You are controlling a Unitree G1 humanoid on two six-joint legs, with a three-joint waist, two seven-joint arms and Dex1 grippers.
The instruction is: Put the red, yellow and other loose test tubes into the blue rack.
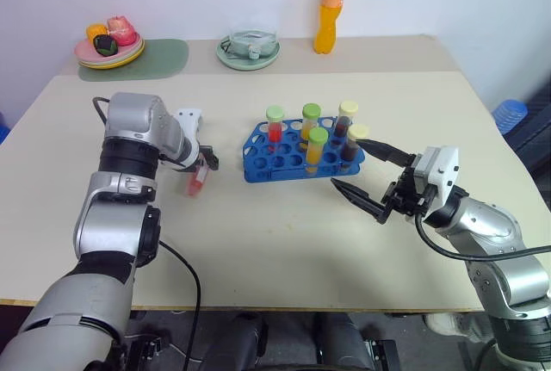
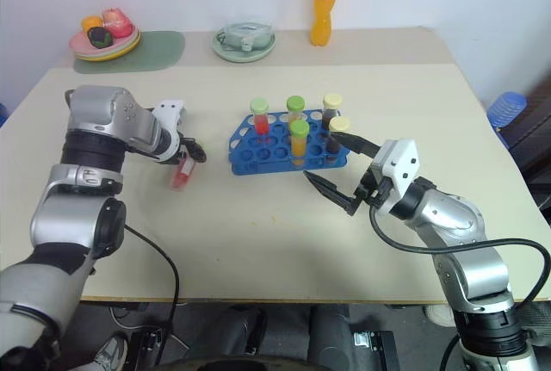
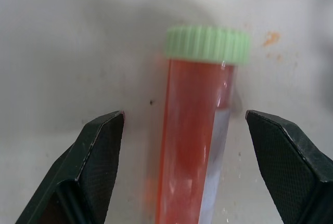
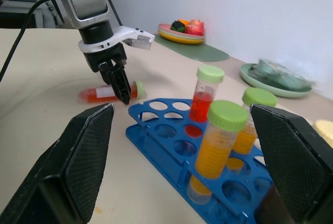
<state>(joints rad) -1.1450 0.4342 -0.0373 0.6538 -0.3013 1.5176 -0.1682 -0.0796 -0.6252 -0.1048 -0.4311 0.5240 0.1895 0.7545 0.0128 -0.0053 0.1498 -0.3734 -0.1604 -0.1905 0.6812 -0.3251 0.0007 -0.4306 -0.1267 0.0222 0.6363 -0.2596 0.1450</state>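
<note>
Right gripper (image 1: 372,179) open, empty | left gripper (image 4: 120,81) open astride lying red-liquid, pale-green-capped clear tube (image 3: 195,130), ungrasped | bright blue holed plastic rack (image 1: 258,160) holds five capped tubes | one left.

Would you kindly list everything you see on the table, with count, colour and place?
Loose tube: one, red, green cap, lying left of the rack.
Rack: one, blue, table centre.
Racked tubes: five; one red, two orange, two dark.
Bottle: one, orange, far edge.
Dish: one, pale green, far edge.
Plates: a stack with toy food, far left, on a green mat.
Left gripper: open, straddling the loose tube.
Right gripper: open, right of the rack.
</note>
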